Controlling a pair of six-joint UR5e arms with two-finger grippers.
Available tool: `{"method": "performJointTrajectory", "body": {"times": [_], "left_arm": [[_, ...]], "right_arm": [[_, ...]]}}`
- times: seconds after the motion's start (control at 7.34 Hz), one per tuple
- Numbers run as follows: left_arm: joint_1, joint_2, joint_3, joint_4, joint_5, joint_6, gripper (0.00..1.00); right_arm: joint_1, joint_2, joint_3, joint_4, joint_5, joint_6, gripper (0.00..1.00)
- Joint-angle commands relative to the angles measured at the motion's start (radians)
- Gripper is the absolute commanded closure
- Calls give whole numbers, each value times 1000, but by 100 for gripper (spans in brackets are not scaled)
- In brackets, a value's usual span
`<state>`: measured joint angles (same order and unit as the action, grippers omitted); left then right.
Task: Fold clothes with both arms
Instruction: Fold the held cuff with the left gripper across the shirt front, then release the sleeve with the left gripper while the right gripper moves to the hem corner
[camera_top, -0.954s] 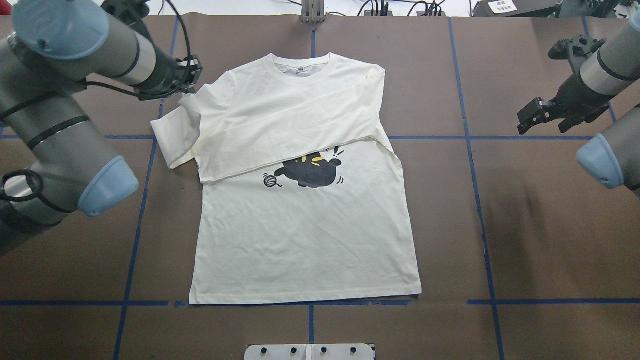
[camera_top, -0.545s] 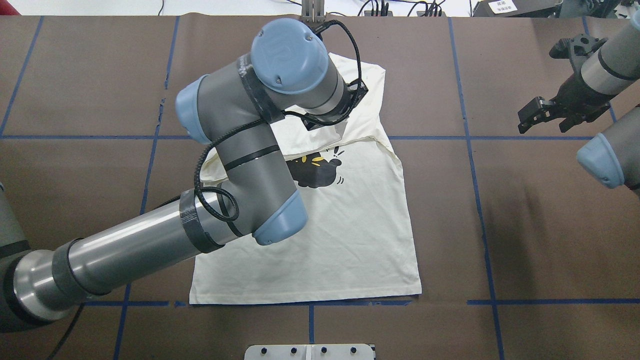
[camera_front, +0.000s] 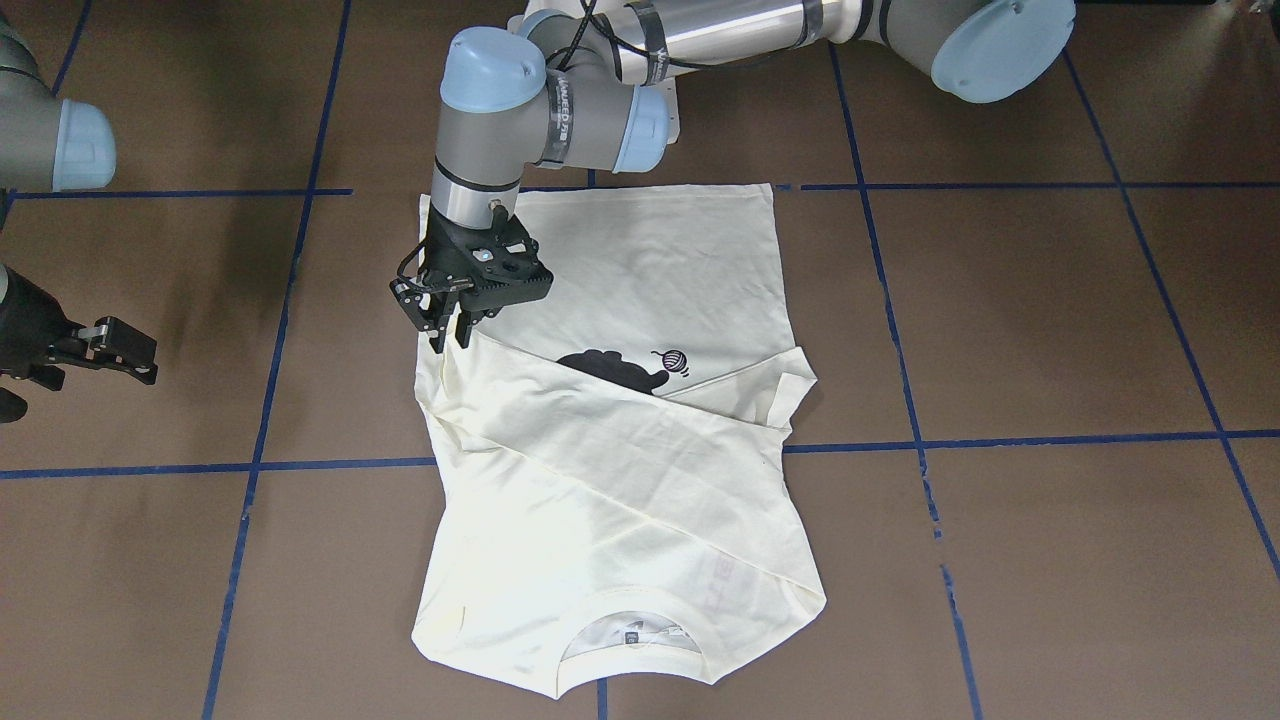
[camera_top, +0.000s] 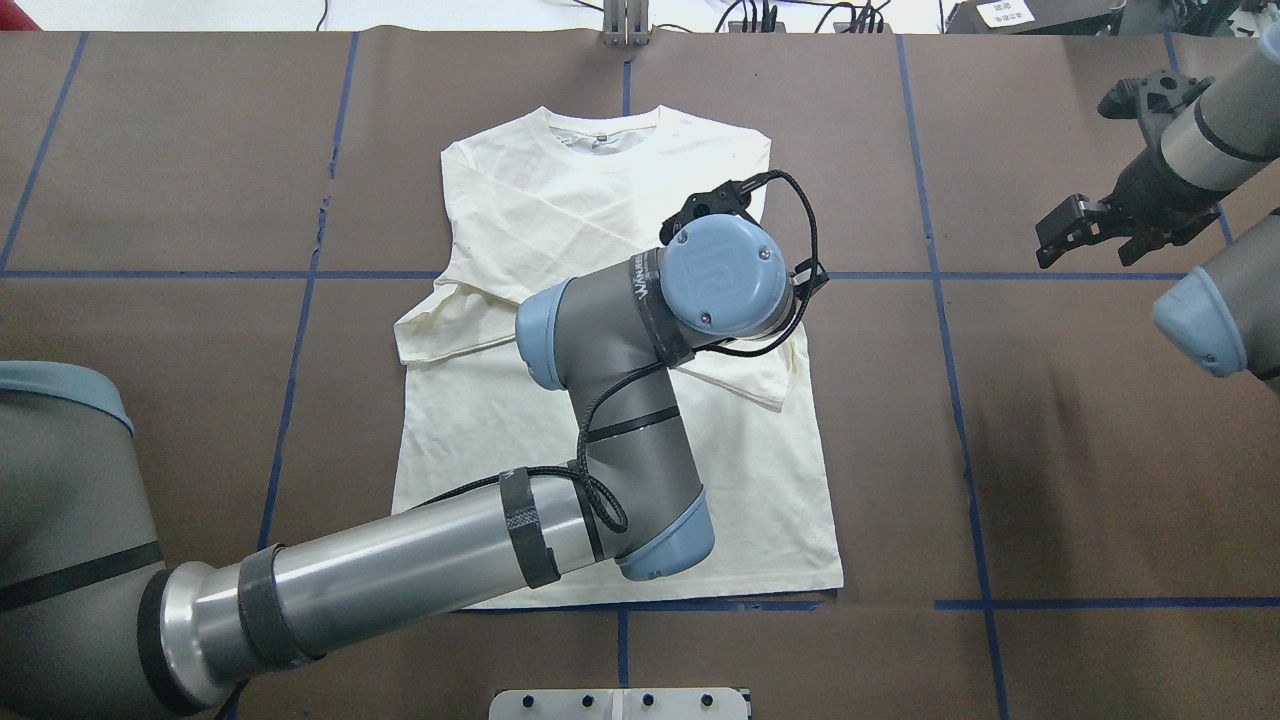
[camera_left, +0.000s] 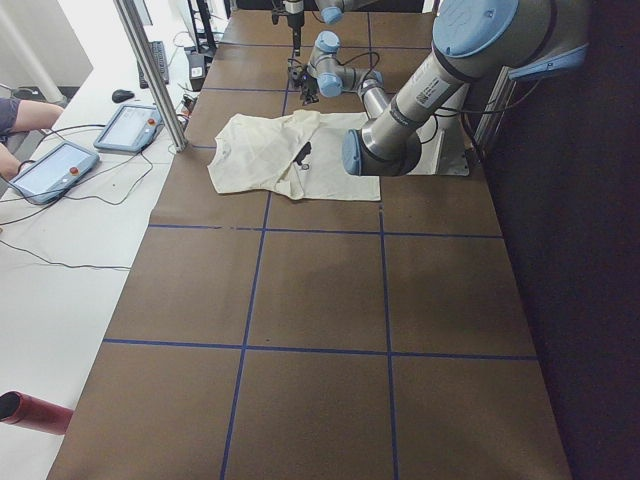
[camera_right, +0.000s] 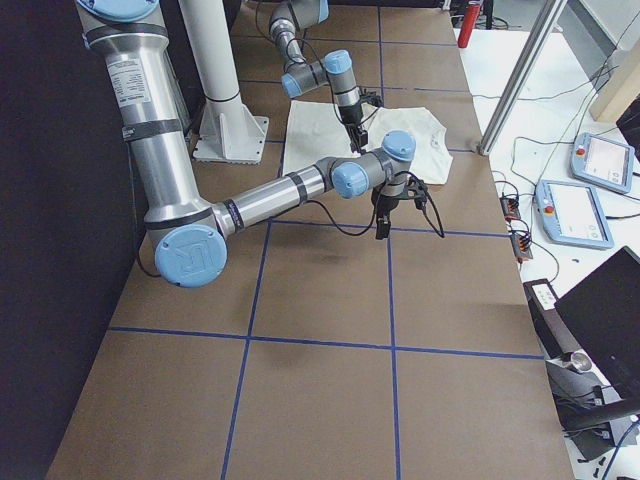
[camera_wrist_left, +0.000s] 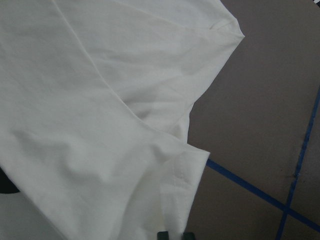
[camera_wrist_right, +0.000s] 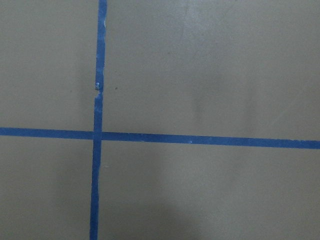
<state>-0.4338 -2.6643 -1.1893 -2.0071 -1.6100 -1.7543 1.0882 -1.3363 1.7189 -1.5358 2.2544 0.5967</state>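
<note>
The cream shirt (camera_top: 480, 420) lies flat on the brown table, collar away from the robot. Its sleeve (camera_front: 640, 470) is folded slantwise over the chest, covering part of the black cat print (camera_front: 610, 368); the yarn ball (camera_front: 678, 360) still shows. My left arm (camera_top: 610, 430) reaches across the shirt. My left gripper (camera_front: 450, 342) is letting go of the sleeve cuff (camera_wrist_left: 192, 175) at the shirt's edge on the robot's right. The overhead view hides that gripper under the wrist. My right gripper (camera_top: 1095, 245) hovers open over bare table at the right, holding nothing.
Blue tape lines (camera_wrist_right: 100, 135) split the table into squares. A white base plate (camera_top: 620, 703) sits at the near edge. Two teach pendants (camera_left: 50, 170) with cables lie on the white side table beyond the far edge, next to a metal post (camera_left: 150, 70).
My left arm has swung from the table's left side across the shirt, carrying the sleeve over the chest to the right edge. The right arm has stayed put.
</note>
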Motion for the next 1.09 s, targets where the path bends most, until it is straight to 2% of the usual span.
{"method": "performJointTrajectory", "body": {"times": [0.0,0.14,0.27,0.41,0.68,0.82,0.95], "left_arm": [[6,82,-92,-18,10,111,0],[1,105,-160,64,7,157,0],[-17,141,-255,171,-39,230,0],[-45,231,-380,253,-85,304,0],[-113,425,-647,392,-143,488,0],[-134,508,-768,471,-159,572,0],[-153,593,-879,494,-159,613,0]], "right_arm": [[-1,11,8,0,1,5,0],[-2,11,24,2,1,21,0],[-43,11,60,8,-2,105,0],[-116,8,105,50,-22,238,0],[-328,-49,197,217,-177,534,0],[-437,-78,261,226,-226,620,0],[-565,-90,287,227,-322,715,0]]}}
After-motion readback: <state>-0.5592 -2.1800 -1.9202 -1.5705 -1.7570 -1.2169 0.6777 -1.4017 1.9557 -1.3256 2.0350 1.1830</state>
